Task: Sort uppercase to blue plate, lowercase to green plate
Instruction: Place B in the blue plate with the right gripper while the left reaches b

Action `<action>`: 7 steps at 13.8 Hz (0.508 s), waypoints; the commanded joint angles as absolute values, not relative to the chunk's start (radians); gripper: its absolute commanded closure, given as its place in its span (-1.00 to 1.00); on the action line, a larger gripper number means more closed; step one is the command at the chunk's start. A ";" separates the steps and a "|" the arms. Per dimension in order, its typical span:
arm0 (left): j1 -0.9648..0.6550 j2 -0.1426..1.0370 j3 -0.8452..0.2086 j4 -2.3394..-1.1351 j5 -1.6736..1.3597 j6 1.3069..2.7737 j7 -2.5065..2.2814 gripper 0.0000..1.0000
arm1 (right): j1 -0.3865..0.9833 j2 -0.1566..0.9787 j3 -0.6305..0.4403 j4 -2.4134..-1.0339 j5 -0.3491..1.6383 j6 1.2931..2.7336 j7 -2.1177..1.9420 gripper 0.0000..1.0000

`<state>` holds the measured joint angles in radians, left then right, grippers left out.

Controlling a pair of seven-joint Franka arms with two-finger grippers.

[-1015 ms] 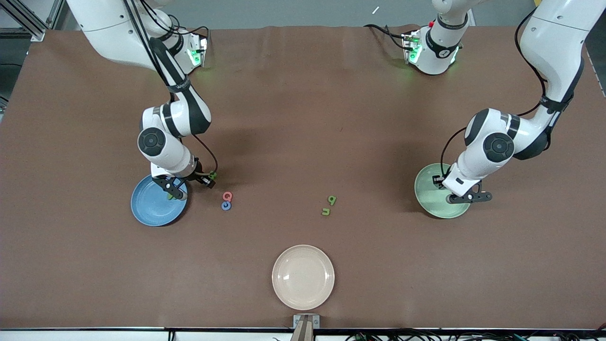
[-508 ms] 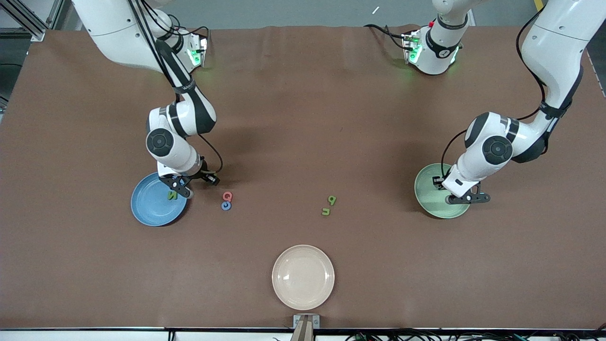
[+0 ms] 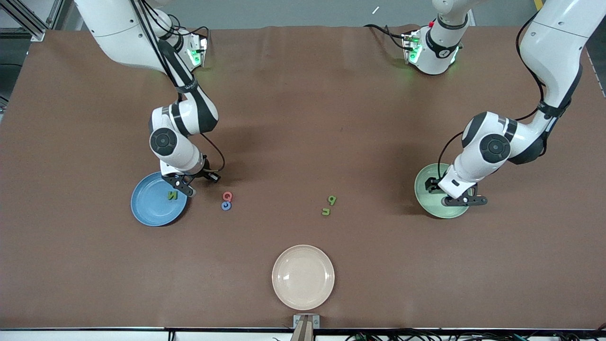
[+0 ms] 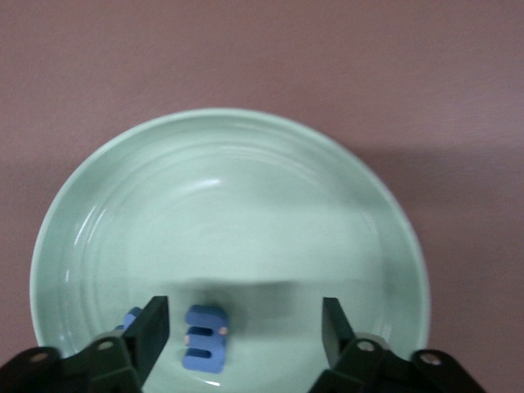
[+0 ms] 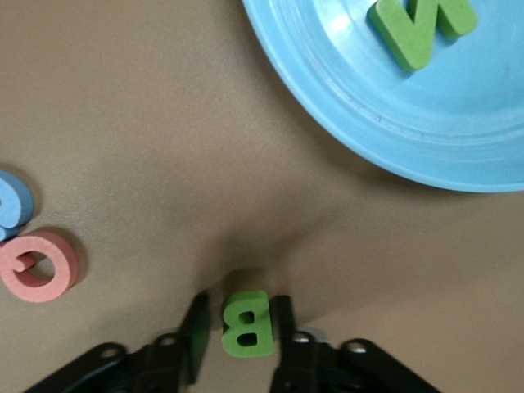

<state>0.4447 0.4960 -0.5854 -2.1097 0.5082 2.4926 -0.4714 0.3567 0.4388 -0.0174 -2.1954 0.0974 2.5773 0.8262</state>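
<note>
Green B (image 5: 246, 322): small foam capital, matte, not yet gripped, between the closing fingers of the right gripper (image 5: 237, 327), which hangs over bare table just beside the blue plate (image 3: 151, 208), toward the left arm's end of it; green N (image 3: 172, 194) lies flat in that plate near its rim; plate itself round, glossy, far larger than any letter.

Red-pink Q (image 3: 227, 195) and blue C-like ring (image 3: 226, 205) touch each other on the table, farther from the blue plate toward the left arm's end; green q (image 3: 332, 200) and green u (image 3: 325, 211) sit farther still that way, the u nearer the front camera.

Green plate (image 4: 237, 139), pale mint, holds a blue m-shaped piece (image 4: 205, 339) and a second blue piece (image 4: 131, 318), mostly hidden; left gripper (image 4: 244, 327) hangs over it, fingers spread and empty.

Cream plate (image 3: 303, 276) nearest the front camera.
</note>
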 commanded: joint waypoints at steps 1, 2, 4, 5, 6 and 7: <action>0.454 0.460 -0.673 -2.063 0.509 2.383 -0.488 -0.99 | 0.364 0.425 -0.018 -2.230 0.100 2.577 0.842 0.57; 0.446 0.466 -0.701 -2.037 0.508 2.361 -0.520 -0.99 | 0.364 0.425 -0.020 -2.230 0.100 2.576 0.841 0.73; 0.402 0.491 -0.736 -2.002 0.508 2.356 -0.636 -1.00 | 0.364 0.422 -0.018 -2.227 0.100 2.573 0.835 0.94; 0.349 0.506 -0.736 -1.976 0.508 2.356 -0.694 -1.00 | 0.364 0.414 -0.020 -2.223 0.100 2.559 0.828 0.96; 0.300 0.543 -0.735 -1.941 0.509 2.356 -0.737 -1.00 | 0.359 0.407 -0.018 -2.215 0.100 2.530 0.827 0.97; 0.255 0.586 -0.732 -1.899 0.523 2.353 -0.770 -1.00 | 0.356 0.387 -0.018 -2.194 0.100 2.484 0.827 0.97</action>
